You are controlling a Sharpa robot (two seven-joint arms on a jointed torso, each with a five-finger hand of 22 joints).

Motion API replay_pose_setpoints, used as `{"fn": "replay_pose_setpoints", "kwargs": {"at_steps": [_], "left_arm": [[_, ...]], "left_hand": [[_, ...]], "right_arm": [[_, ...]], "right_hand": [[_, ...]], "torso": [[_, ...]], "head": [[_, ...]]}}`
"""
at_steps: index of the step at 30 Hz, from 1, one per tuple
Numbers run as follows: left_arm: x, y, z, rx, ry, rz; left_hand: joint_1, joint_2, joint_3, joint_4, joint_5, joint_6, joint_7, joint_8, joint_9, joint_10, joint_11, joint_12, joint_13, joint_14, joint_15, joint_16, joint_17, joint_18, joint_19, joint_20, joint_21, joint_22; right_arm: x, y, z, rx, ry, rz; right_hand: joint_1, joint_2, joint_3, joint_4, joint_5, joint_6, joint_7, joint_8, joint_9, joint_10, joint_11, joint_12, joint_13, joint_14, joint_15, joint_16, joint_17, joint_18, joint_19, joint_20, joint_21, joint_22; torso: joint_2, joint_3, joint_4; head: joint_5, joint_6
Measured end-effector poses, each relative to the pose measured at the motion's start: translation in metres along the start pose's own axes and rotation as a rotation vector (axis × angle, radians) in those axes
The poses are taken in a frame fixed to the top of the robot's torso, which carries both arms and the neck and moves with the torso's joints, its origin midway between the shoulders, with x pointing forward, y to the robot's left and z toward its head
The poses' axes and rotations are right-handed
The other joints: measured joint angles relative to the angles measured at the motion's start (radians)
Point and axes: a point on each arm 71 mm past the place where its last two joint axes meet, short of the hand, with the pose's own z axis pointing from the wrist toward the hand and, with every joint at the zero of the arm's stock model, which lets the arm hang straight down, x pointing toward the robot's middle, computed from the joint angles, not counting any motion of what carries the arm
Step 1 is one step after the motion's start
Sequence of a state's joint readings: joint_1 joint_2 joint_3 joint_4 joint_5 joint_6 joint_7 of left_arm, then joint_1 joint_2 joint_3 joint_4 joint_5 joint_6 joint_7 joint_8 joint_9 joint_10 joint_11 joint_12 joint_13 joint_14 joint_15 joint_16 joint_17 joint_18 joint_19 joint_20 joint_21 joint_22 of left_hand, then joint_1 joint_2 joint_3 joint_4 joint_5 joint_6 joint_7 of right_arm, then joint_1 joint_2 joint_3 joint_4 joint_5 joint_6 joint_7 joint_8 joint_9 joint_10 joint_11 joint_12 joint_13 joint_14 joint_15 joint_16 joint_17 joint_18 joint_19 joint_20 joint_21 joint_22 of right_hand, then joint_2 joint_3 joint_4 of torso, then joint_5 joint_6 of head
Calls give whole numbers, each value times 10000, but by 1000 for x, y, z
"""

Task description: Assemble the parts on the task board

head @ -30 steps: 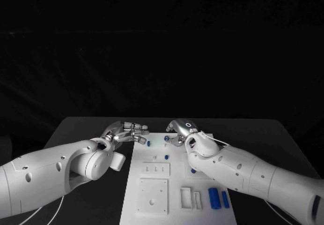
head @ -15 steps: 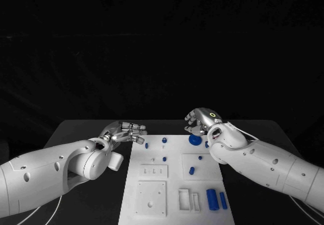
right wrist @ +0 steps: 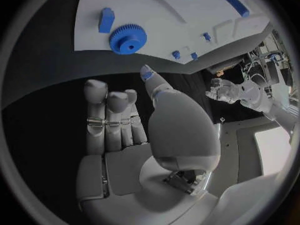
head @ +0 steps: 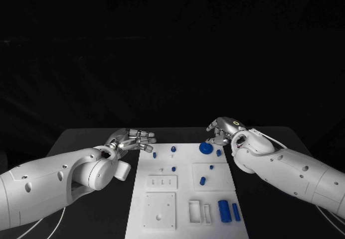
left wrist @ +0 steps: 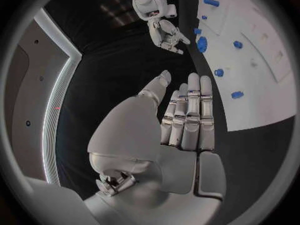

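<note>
Low in the frame, the task board [head: 162, 209] carries blue parts [head: 229, 211] at lower right. Farther up, the blue gear [head: 206, 148] now lies free near its top right. The right hand [head: 227, 131] is clear of it, fingers curled. The left hand [head: 135, 140] stays empty, fingers together.

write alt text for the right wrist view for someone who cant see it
The right hand, seen from behind, is partly closed with its fingers curled and holding nothing, over the black table beside the white task board. A blue gear lies on the board near that edge beside a small blue block, with smaller blue parts farther along. The left hand shows beyond.
</note>
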State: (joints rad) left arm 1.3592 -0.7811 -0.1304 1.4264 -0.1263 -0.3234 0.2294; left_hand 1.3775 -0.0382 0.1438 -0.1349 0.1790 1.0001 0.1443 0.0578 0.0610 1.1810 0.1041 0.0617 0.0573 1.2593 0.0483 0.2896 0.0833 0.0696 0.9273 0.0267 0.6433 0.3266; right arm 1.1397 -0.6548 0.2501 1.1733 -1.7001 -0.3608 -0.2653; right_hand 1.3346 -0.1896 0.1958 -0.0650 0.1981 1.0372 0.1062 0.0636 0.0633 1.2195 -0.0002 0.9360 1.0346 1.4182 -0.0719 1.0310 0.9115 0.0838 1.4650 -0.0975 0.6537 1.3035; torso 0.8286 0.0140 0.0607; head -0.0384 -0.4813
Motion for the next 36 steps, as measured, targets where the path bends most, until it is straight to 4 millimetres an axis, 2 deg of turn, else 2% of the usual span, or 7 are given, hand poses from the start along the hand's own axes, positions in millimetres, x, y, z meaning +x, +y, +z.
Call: {"fn": "replay_pose_setpoints", "kwargs": {"at_steps": [2, 9, 16, 23, 36], "left_arm": [[0, 0, 0, -2, 4, 0], [1, 0, 0, 0, 32, -4], [1, 0, 1, 0, 58, -6], [1, 0, 1, 0, 73, -3], [2, 0, 1, 1, 120, 2]], "left_hand": [[0, 0, 0, 0, 20, 0, 0, 0, 0, 0, 0, 0, 0, 0, 0, 0, 0, 0, 0, 0, 47, 0], [0, 0, 0, 0, 20, 0, 0, 0, 0, 0, 0, 0, -1, 0, 0, 0, 1, -1, 0, 0, 48, 0], [0, 0, 0, 0, 20, 0, 0, 0, 0, 0, 0, 0, -1, 0, 0, 0, 1, 0, 0, 0, 48, 1], [0, 0, 26, -26, 20, 0, 0, 0, 6, -36, 36, 0, -1, 0, 0, 0, 1, 0, -36, 35, 48, 2], [0, 0, 26, -26, 20, 0, 0, 0, 6, -36, 36, 0, -2, 0, 0, 0, 1, 1, -36, 36, 48, 3]], "right_arm": [[2, -4, 1, 99, 241, 6], [11, -11, 5, 289, 860, 82], [16, -9, 7, 235, 1222, 160], [19, -7, 7, 192, 1427, 217], [28, -6, 8, 239, 1737, 198]], "right_hand": [[0, 0, -4, 4, 112, -48, 19, 0, 0, 121, 16, 368, 382, 40, 23, 70, 590, 1, 15, 15, 280, 46], [-14, 14, -107, 30, 150, -115, 15, 0, 1, 298, 20, 974, 967, 202, 44, 119, 1453, 1, 15, 14, 615, 46], [-39, 39, -107, 30, 276, -115, 15, 0, 1, 387, 38, 1202, 1185, 217, 59, 196, 1670, 1, -7, 63, 841, 45], [-81, 81, -107, 30, 276, -114, 14, 0, 1, 387, 38, 1294, 1268, 254, 95, 278, 1769, 0, 16, 85, 1000, 44], [-132, 132, 34, -110, 381, -8, 17, 0, 1, 406, 18, 1294, 1312, 253, 95, 316, 1887, -1, 16, 85, 1193, 43]], "torso": [[1, 0, -1], [7, -7, -1], [11, -19, 14], [9, -19, -10], [13, -18, -11]], "head": [[-17, -7], [-90, -39], [-107, -79], [-71, -103], [-87, -120]]}}
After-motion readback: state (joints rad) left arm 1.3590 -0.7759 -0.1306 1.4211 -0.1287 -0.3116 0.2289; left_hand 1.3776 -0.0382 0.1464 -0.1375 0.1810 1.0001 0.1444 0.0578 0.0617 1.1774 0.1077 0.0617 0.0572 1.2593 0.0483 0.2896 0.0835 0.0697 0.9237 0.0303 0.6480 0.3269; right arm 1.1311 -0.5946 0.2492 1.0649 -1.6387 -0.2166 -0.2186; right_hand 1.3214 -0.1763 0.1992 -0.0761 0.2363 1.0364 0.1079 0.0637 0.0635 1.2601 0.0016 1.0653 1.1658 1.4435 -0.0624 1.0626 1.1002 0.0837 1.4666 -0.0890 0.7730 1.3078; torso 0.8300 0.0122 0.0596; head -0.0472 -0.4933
